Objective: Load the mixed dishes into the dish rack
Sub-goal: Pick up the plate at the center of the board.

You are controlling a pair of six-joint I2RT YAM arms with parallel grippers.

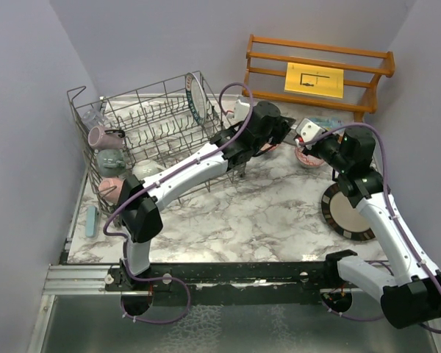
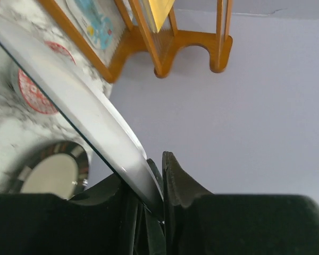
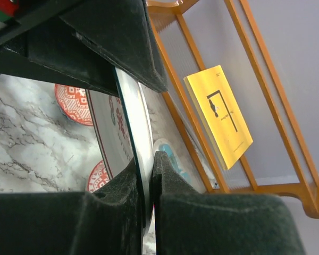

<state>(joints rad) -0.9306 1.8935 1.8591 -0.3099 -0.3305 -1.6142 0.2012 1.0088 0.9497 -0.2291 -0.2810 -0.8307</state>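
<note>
Both grippers are shut on the same white lettered plate (image 3: pixel 109 122), held on edge above the counter right of the dish rack (image 1: pixel 151 129). My left gripper (image 2: pixel 157 159) pinches its rim (image 2: pixel 80 106). My right gripper (image 3: pixel 149 156) pinches the same rim close by. In the top view the left gripper (image 1: pixel 283 132) and right gripper (image 1: pixel 306 137) meet and mostly hide the plate. The rack holds a blue-rimmed plate (image 1: pixel 196 98), a mauve mug (image 1: pixel 103 137), grey mug (image 1: pixel 112 160), pink mug (image 1: pixel 110 190) and a clear glass (image 1: pixel 92 118). Two red-patterned bowls (image 3: pixel 74 103) (image 3: pixel 101 178), a white mug (image 1: pixel 242 110) and a dark-rimmed beige plate (image 1: pixel 348 212) sit on the counter.
An orange-brown wooden shelf (image 1: pixel 316 70) with a yellow card (image 1: pixel 314 79) stands at the back right. A flat light-blue-and-white item (image 1: pixel 325 121) lies in front of it. A light-blue strip (image 1: pixel 92 219) lies at the counter's left edge. Grey walls close both sides.
</note>
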